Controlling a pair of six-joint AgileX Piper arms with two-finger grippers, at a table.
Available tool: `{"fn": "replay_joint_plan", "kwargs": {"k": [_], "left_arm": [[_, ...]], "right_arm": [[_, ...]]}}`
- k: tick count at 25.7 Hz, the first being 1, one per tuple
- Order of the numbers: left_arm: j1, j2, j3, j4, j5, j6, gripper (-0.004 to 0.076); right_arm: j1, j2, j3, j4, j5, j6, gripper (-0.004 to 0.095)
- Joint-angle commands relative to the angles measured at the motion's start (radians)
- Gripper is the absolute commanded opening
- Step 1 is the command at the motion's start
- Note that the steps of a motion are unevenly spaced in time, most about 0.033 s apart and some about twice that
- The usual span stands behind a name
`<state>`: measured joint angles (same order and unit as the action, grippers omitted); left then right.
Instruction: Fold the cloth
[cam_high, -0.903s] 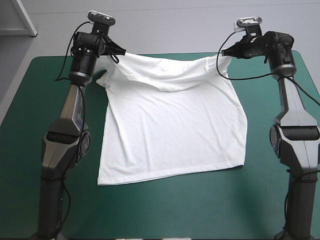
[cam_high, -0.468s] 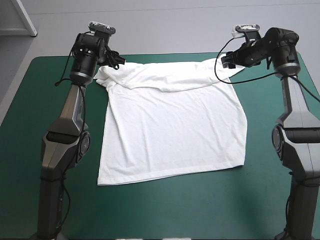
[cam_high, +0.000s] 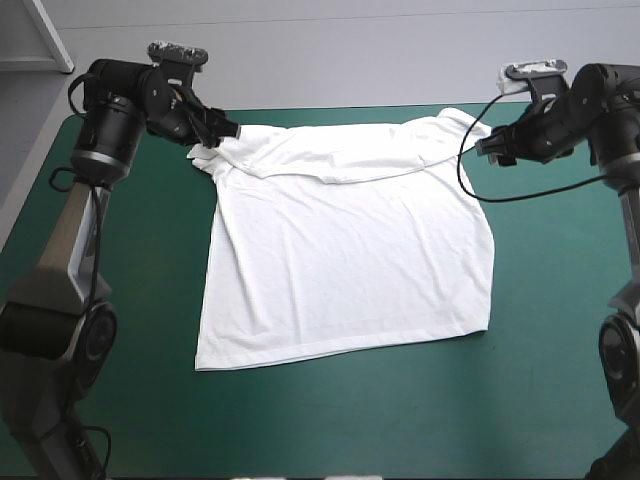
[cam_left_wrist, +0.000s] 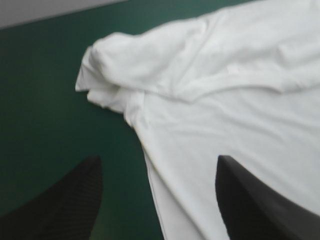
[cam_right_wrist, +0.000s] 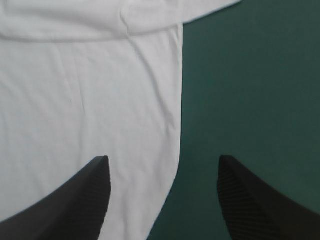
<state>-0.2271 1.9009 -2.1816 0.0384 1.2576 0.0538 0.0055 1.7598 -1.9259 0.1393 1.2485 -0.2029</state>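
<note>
On the teal-green table (cam_high: 300, 420) the T-shirt (cam_high: 345, 260) lies flat; my left gripper (cam_high: 226, 131) and right gripper (cam_high: 489, 148) hang at its 2 far corners, fingers apart.

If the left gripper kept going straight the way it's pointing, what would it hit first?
Most likely the T-shirt: its side edge lies straight ahead of the open left gripper, between the fingers, with bare teal-green cover right beside it. Depth is hard to judge.

The high view looks down over the whole table (cam_high: 100, 300); each wrist view looks closely down at one T-shirt (cam_left_wrist: 225, 125) side.
</note>
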Motion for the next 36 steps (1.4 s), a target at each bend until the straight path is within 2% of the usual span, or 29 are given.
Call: {"fn": "replay_joint_plan", "kwargs": {"k": [1,7,11,16,25,28,31,33,36], "left_arm": [[-0.004,-0.189,0.209,-0.010,0.034,-0.042,0.0473],[-0.004,-0.390,0.612,-0.001,0.032,-0.105,0.0473],[-0.004,-0.502,0.860,-0.001,0.022,-0.137,0.0473],[-0.004,-0.591,1.109,-0.022,-0.091,-0.175,0.0473],[-0.022,-0.598,1.342,-0.225,-0.321,-0.132,0.0473],[-0.069,-0.580,1.417,-0.224,-0.437,-0.149,0.0473],[-0.103,-0.547,1.428,-0.227,-0.459,-0.167,0.0463],[-0.139,-0.530,1.428,-0.227,-0.476,-0.183,0.0395],[-0.189,-0.518,1.428,-0.221,-0.494,-0.213,0.0154]], "right_arm": [[-0.002,-0.133,0.137,-0.009,-0.001,0.000,0.0575],[-0.002,-0.173,0.352,0.008,-0.006,0.000,0.0575],[-0.002,-0.173,0.481,0.031,-0.048,-0.009,0.0575],[-0.002,-0.173,0.582,0.031,-0.085,-0.009,0.0575],[-0.002,-0.173,0.619,0.032,-0.130,-0.002,0.0575],[-0.002,-0.173,0.619,0.032,-0.166,0.008,0.0575],[-0.002,-0.173,0.619,0.029,-0.203,0.015,0.0575],[-0.002,-0.173,0.619,0.023,-0.231,0.019,0.0575],[-0.002,-0.173,0.619,0.020,-0.233,0.024,0.0575]]}}
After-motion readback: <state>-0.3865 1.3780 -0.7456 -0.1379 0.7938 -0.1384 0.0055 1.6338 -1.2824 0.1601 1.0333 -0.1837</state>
